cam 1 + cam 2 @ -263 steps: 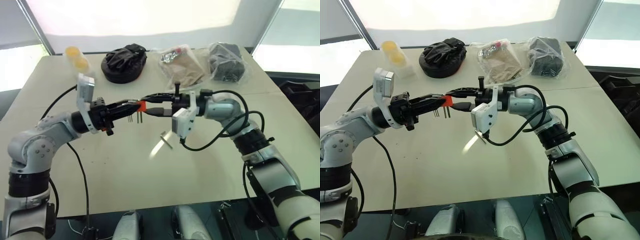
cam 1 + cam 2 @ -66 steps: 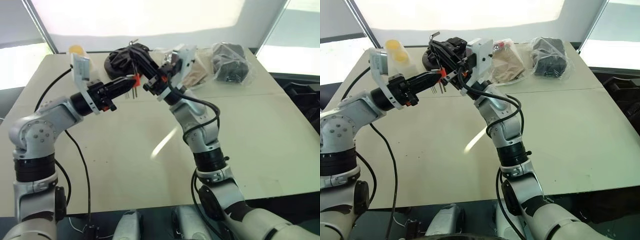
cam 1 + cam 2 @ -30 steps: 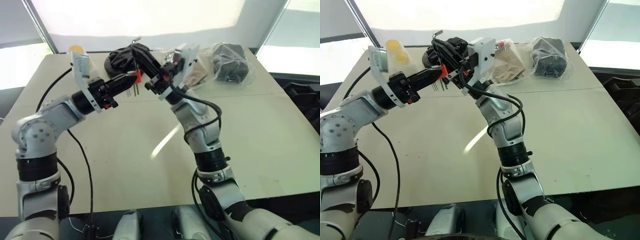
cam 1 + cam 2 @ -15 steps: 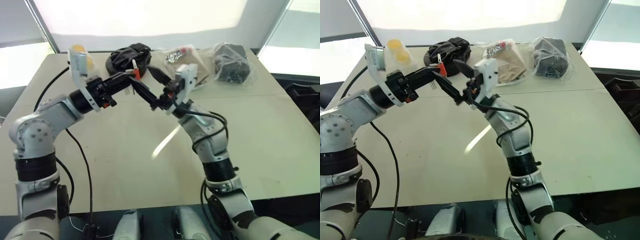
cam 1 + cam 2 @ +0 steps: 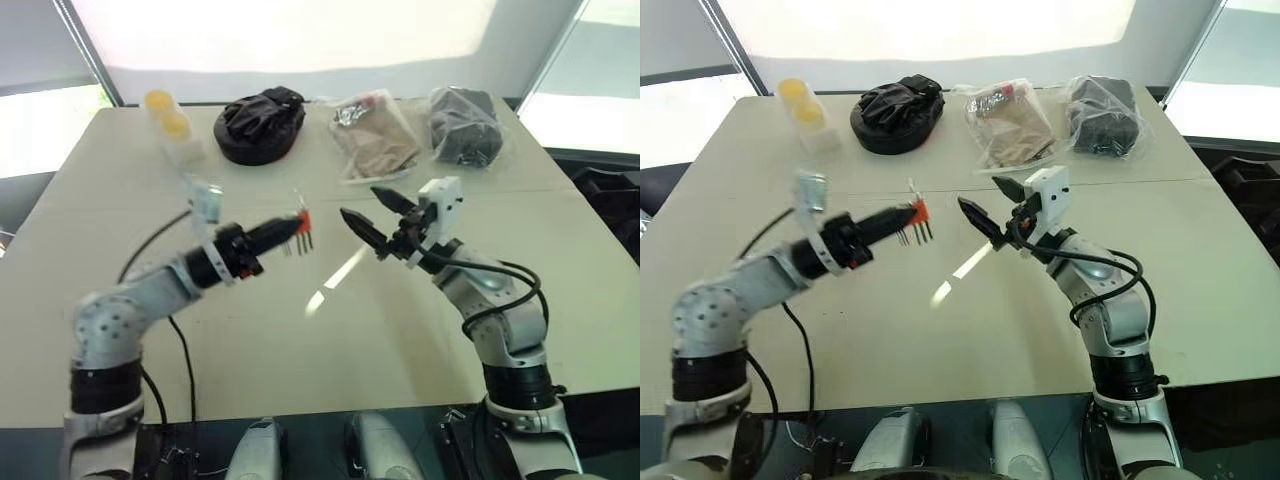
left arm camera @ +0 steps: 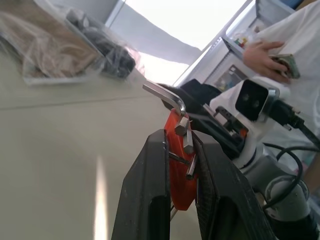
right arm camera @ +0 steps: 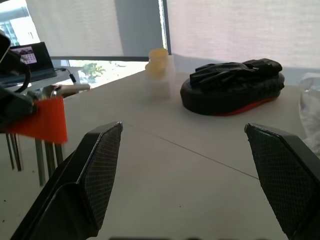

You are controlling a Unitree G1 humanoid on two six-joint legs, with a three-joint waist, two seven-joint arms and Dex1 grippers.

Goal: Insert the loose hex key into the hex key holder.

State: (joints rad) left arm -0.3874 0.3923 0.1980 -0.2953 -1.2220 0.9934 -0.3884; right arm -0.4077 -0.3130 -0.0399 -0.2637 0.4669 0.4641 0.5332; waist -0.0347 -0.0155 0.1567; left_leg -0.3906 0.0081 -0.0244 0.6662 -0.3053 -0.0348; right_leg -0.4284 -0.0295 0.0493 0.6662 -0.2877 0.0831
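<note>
Left gripper (image 5: 288, 231) clamps the small orange-red plastic hex key holder (image 5: 303, 221) at table centre, thin grey bent-ended hex key (image 6: 165, 95) seated on top — insertion apparently done; right gripper (image 5: 382, 222), fingers apart, at its three o'clock — next, set it down.

I see the hex key holder (image 6: 180, 165) in glossy orange-red plastic, its keys (image 6: 165, 95) of shiny metal; the counter (image 5: 250, 330) looks smooth, matt beige, and the pincer fingers (image 7: 97, 170) carry rough, textured black pads.

Left claw (image 5: 296, 226) clamped shut, right claw (image 5: 372, 220) spread wide, arms facing
</note>
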